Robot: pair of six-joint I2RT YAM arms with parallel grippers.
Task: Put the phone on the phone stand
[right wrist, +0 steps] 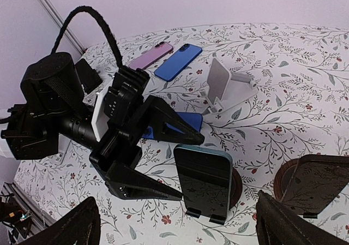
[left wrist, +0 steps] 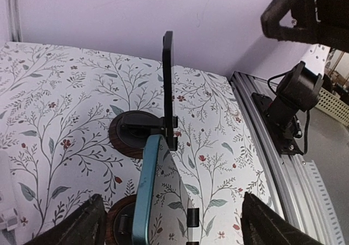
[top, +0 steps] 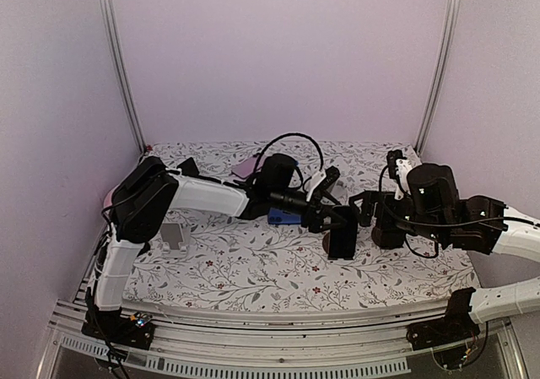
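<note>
phone [right wrist: 204,182] upright on stand [right wrist: 235,186], bottom edge in stand's front lip, screen dark. my left gripper [left wrist: 174,226] spread wide at stand, one finger each side of phone, clear of it, holding nothing. my right gripper [right wrist: 177,223] wide open too, empty, near stand. second stand [left wrist: 169,97] just beside stand. blue phone [right wrist: 179,61] lies flat, well apart from stand.
</note>
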